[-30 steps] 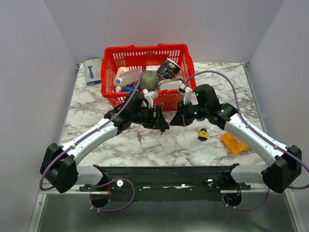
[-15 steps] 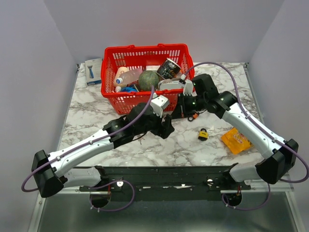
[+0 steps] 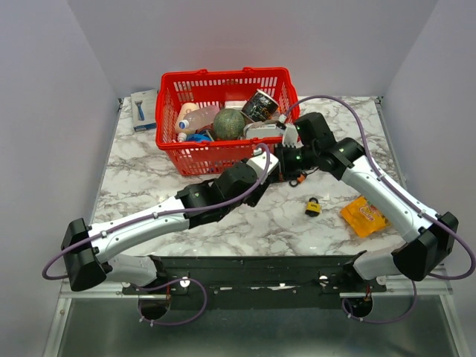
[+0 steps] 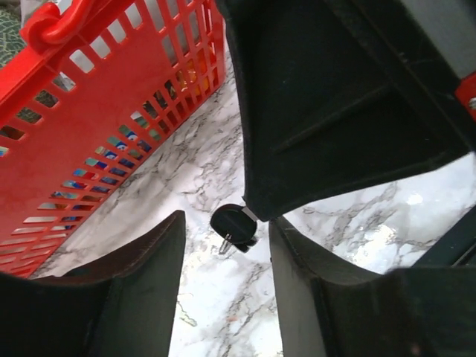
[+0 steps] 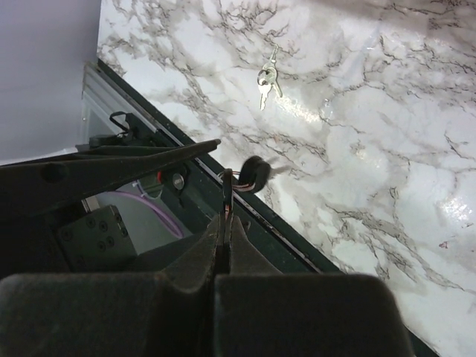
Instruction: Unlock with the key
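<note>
My right gripper [image 5: 224, 213] is shut on the flat black head of a key [image 5: 225, 195], held above the table in front of the basket. A second black-headed key [image 4: 233, 225] dangles from it on a small ring. My left gripper [image 4: 226, 232] is open just below that dangling key, a finger on either side and nothing between them. In the top view the left gripper [image 3: 262, 165] is right next to the right gripper [image 3: 287, 168]. The yellow padlock [image 3: 313, 207] lies on the marble, apart from both grippers.
A red basket [image 3: 223, 154] full of groceries stands just behind the grippers. An orange packet [image 3: 364, 216] lies at the right and a blue-and-white box [image 3: 143, 108] at the back left. A pair of silver keys [image 5: 266, 77] lies loose on the marble.
The left arm has swung right and forward, bringing its gripper up to the right gripper's dangling key. Its jaws narrowed a little. The right gripper rose slightly toward the basket.
</note>
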Available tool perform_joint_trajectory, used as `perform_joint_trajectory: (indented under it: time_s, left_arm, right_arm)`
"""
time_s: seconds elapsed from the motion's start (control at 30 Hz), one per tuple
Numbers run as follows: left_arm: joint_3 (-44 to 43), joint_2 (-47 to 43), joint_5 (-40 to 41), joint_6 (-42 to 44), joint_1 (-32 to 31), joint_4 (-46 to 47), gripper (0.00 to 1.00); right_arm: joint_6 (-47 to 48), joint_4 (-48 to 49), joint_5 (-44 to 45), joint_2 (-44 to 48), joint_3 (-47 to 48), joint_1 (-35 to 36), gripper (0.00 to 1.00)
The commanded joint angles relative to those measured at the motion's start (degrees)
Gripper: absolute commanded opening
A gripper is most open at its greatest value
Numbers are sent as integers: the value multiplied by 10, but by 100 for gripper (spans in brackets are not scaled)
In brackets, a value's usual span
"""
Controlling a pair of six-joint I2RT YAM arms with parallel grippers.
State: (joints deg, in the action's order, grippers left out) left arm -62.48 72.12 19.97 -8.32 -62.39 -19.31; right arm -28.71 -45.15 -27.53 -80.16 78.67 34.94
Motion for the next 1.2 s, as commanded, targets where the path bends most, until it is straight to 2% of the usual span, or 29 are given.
perform_joint_trajectory:
  time_s: [0.0,0.13,0.2,0.4,0.43,0.5,0.63,0.73,0.77,0.83,0.87,1.0,1.17]
  left_arm:
    - [-7,6,34,19,-5,20,53]
    - [2,6,33,20,-4,28,43]
    - [7,6,31,20,-5,32,41]
    - [17,8,29,20,-5,39,14]
    - [17,9,27,20,-5,37,6]
    - [20,9,27,19,-5,36,0]
    - [29,2,22,15,-6,45,0]
    - [39,-4,17,12,-6,53,0]
    - [39,-5,17,2,-6,53,0]
    - [49,-13,23,-15,-5,59,0]
    - [55,-18,40,-27,-4,68,0]
    - [102,-50,31,-113,20,122,0]
    - [126,-95,-28,-185,54,160,0]
  right_arm:
    - [-11,-15,-12,-6,22,3,1]
    - [-12,-15,-26,-12,26,3,1]
    - [-13,-15,-37,-14,29,3,1]
    - [-20,-15,-41,-12,29,4,1]
    - [-21,-14,-40,-12,30,3,1]
    - [-25,-14,-43,-11,30,4,1]
    - [-31,-12,-46,-9,30,3,1]
    - [-41,-9,-48,-8,31,3,14]
    - [-43,-9,-40,-6,32,3,24]
    - [-55,-8,-20,2,31,2,35]
    - [-57,-4,5,14,30,3,46]
    - [-69,27,36,53,-3,-7,66]
    - [-73,61,43,96,-42,-38,68]
